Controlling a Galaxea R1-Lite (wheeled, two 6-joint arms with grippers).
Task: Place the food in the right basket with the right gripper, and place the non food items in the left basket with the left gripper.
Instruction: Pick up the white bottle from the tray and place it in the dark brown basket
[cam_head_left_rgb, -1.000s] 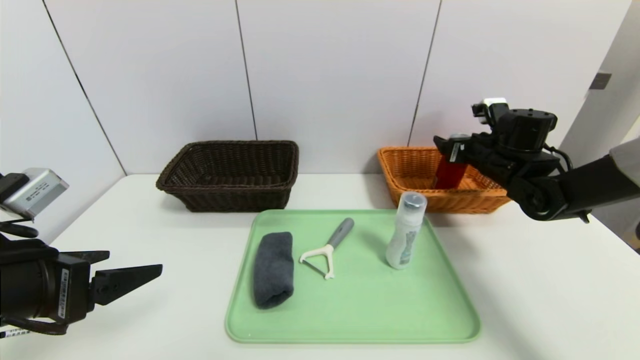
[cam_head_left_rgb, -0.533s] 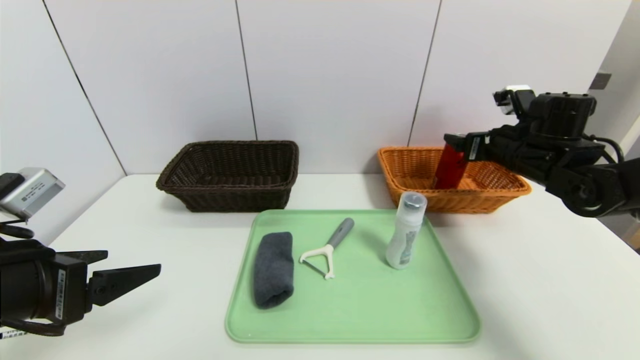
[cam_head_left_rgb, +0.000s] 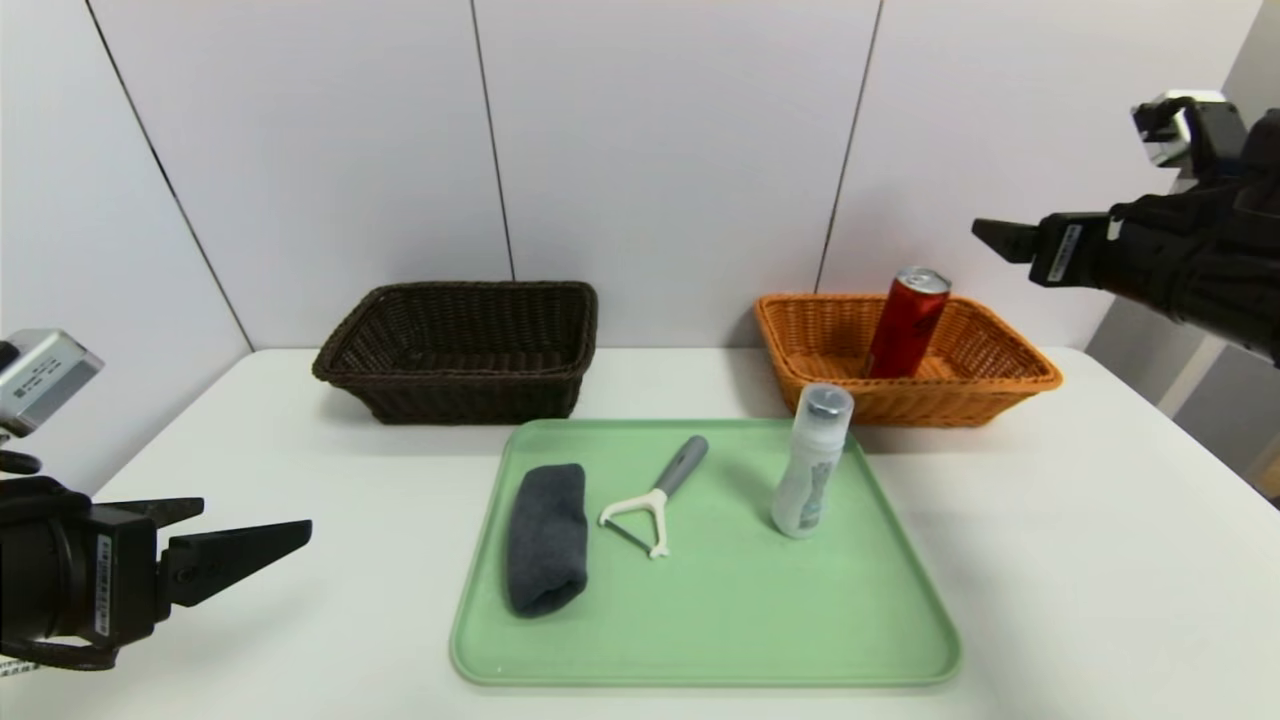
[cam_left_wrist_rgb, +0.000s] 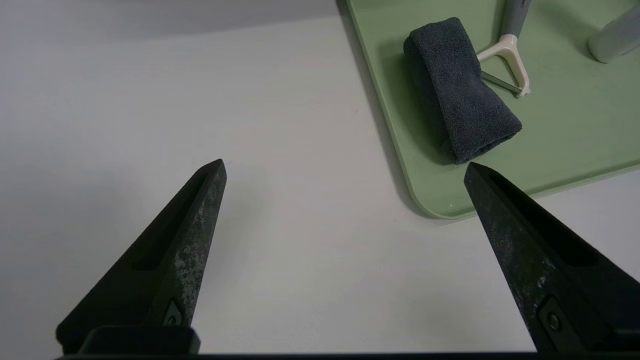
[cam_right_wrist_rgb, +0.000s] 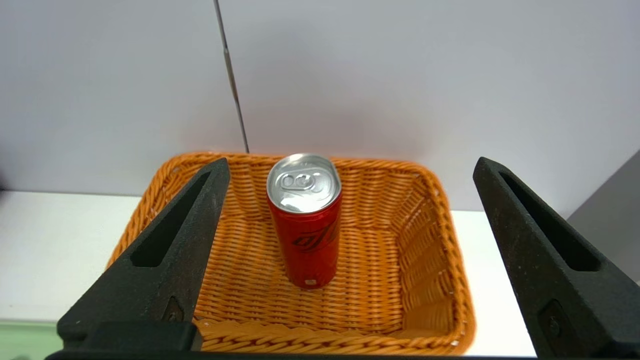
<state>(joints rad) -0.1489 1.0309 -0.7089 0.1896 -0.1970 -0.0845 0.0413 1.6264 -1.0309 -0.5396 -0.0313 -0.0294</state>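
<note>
The red can (cam_head_left_rgb: 905, 325) stands upright inside the orange right basket (cam_head_left_rgb: 1000, 382), free of any grip. My right gripper (cam_head_left_rgb: 1000, 238) hangs open, up and to the right of that basket. In the right wrist view the can (cam_right_wrist_rgb: 305, 225) stands well beyond the spread right gripper (cam_right_wrist_rgb: 350, 165). A rolled grey cloth (cam_head_left_rgb: 545, 538), a white peeler (cam_head_left_rgb: 655, 495) and a white bottle (cam_head_left_rgb: 812, 460) rest on the green tray (cam_head_left_rgb: 750, 620). The dark left basket (cam_head_left_rgb: 450, 392) holds nothing I can see. My left gripper (cam_head_left_rgb: 255, 515) waits open over the table left of the tray, the cloth (cam_left_wrist_rgb: 460, 90) ahead of it.
The tray (cam_left_wrist_rgb: 575, 150) lies in the middle of the white table, in front of both baskets. A white panelled wall runs close behind the baskets. Bare tabletop lies left and right of the tray.
My right gripper opened off the can and drew back up and to the right, leaving the can standing in the orange basket. The left arm stayed almost still.
</note>
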